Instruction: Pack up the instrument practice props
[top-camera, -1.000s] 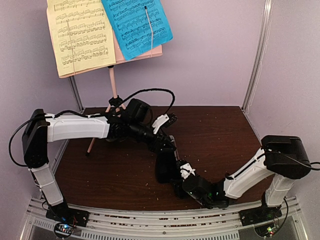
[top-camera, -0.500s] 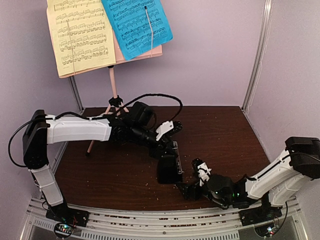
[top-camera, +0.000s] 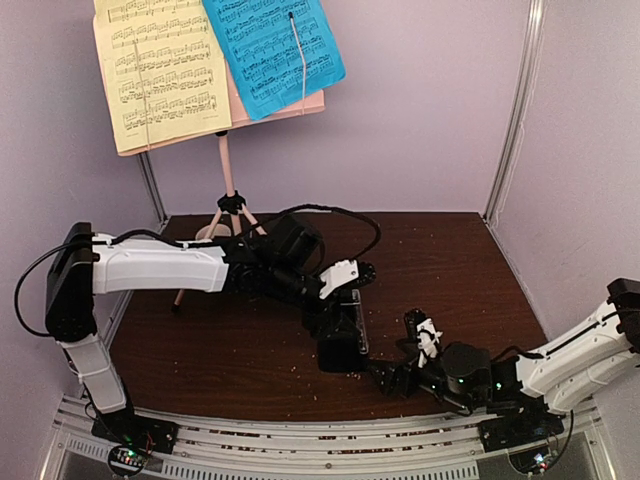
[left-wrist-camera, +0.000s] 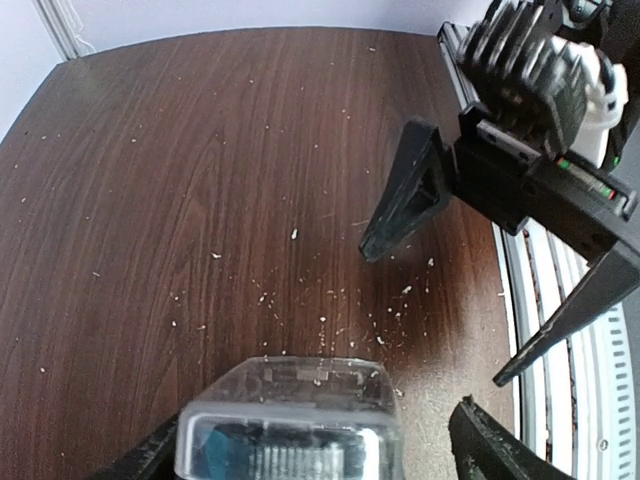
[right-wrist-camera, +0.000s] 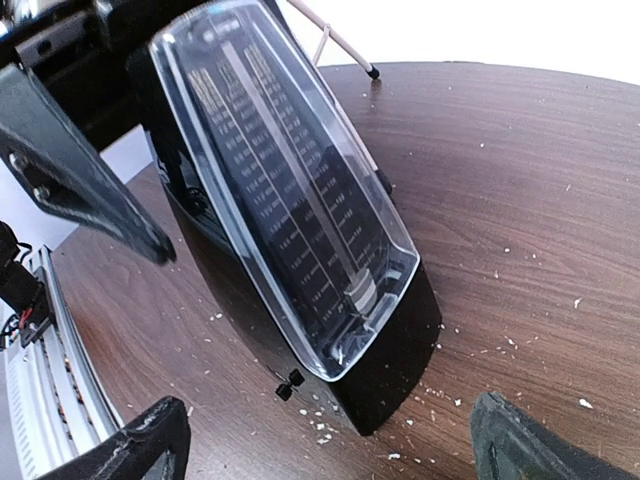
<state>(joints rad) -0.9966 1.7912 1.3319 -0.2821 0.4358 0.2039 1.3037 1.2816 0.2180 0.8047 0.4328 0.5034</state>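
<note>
The metronome (top-camera: 340, 338) stands near the middle of the counter's (top-camera: 450, 255) near edge, with bare wood to its right and behind it. The left tool (left-wrist-camera: 315, 450) straddles its top, spread, with a gap on one side. The right tool (right-wrist-camera: 330, 445) gapes wide just beside its base, holding nothing. The music stand (top-camera: 228, 175) is at the far left corner.

Soft, even overhead light, only faint shadows on the table (top-camera: 450, 270). Top view is sharp, walls tinted purple. In my left wrist view the metronome cover (left-wrist-camera: 290, 425) is close and blurred. Right wrist view is bright: background blown white, pale glare streaks on the cover, my right fingers (right-wrist-camera: 125, 445) soft, edges bowed.
</note>
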